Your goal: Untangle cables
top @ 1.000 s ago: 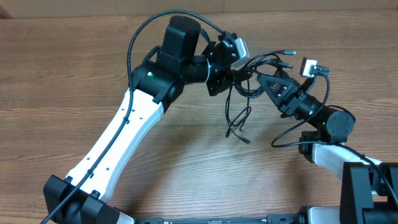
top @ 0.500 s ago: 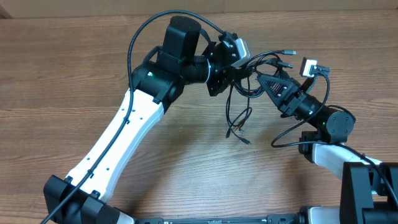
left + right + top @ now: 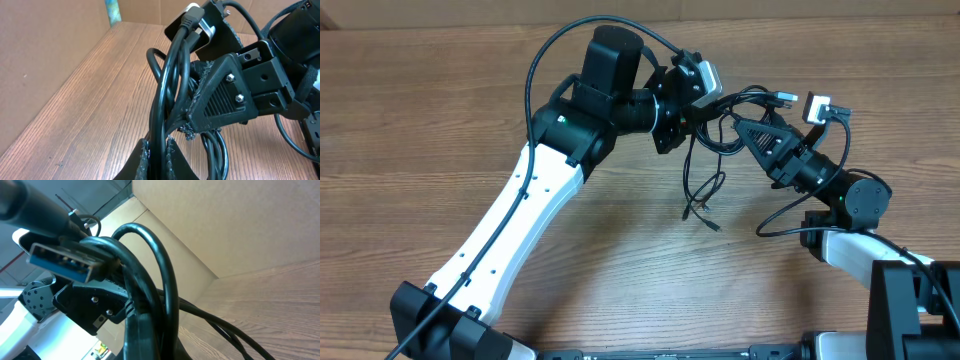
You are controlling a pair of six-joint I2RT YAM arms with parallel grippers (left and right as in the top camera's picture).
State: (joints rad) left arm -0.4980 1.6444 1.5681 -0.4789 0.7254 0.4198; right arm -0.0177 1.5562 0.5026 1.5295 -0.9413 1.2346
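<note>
Cables (image 3: 718, 140) hang as one bunch between the two arms, lifted above the far middle of the worktop (image 3: 440, 130). A couple of loose ends (image 3: 703, 205) trail down towards the wood. Your left fingers (image 3: 175, 162) are pinched tight on two or three strands, which run up between them in the left wrist view. Your right fingers (image 3: 752, 133) are closed too, clamped on the bunch just beside the left grip. The right wrist view shows loops and a USB plug (image 3: 65, 262) rising out of that hold.

As I read it, you're at the untangling step: both grips are set and nothing is separated yet. The next move likely calls for opening the right gripper while the left keeps hold. Watch whether the loops slide free or cinch into a knot. If they tighten, ease off and regrip a single strand nearer a plug end.
</note>
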